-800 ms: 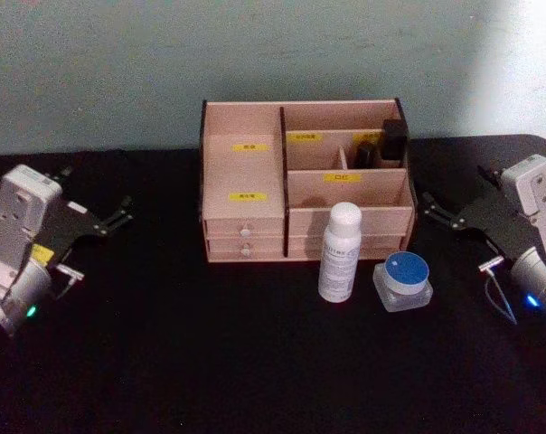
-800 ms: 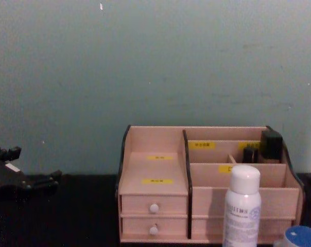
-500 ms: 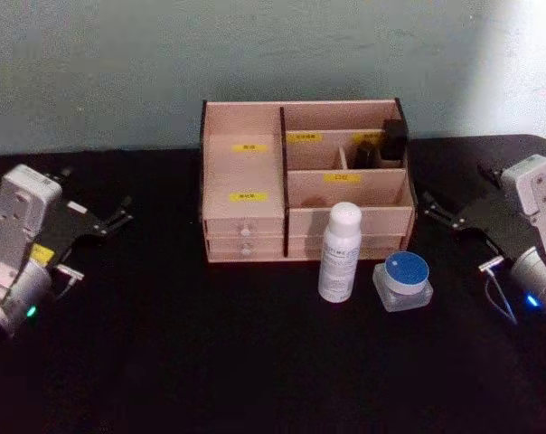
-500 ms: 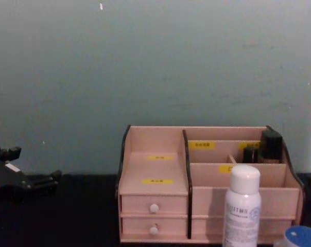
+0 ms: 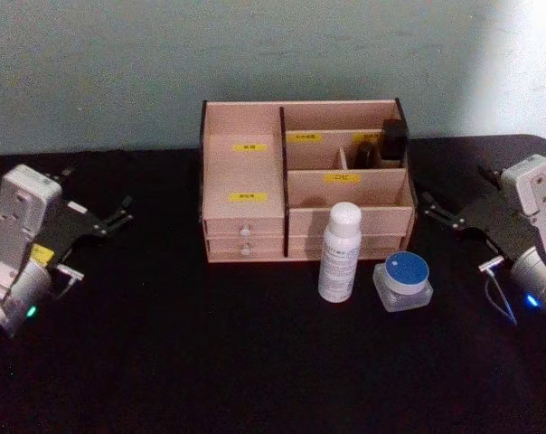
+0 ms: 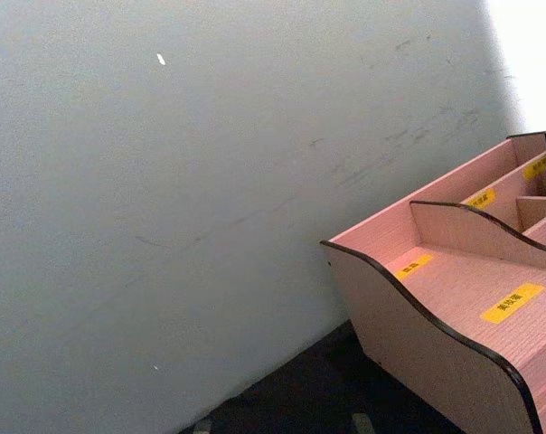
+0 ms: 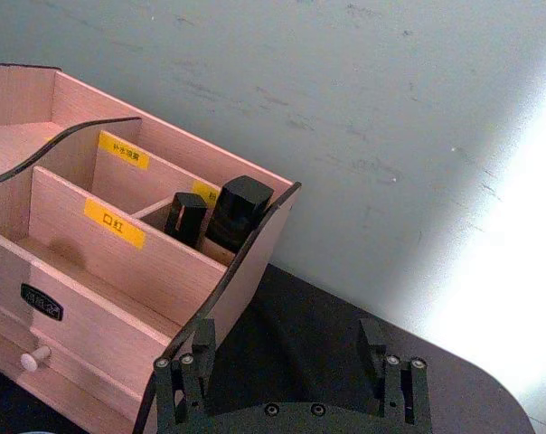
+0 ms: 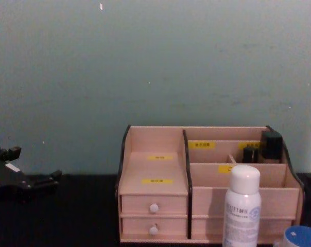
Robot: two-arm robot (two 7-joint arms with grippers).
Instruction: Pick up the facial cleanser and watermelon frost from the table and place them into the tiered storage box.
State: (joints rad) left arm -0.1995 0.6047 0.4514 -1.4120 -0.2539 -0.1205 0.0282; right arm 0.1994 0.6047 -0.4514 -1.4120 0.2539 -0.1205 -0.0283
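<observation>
Head view: bottle (image 5: 339,252) and blue-lidded jar (image 5: 404,281) stand side by side on the table (image 5: 210,353), just near of the box (image 5: 246,172), at its right half. Both pincers gape wide, empty: left gripper (image 5: 124,210) well left, right gripper (image 5: 427,206) just right of it

Head looks down on tiered storage box (image 5: 381,220), chest level, wrists flank it closely

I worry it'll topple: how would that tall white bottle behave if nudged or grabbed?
The bottle stands tall on a narrow base, so a push near its top would probably tip it. Being round, it would likely roll once down. Its smooth-looking side might slip in a grip.
</observation>
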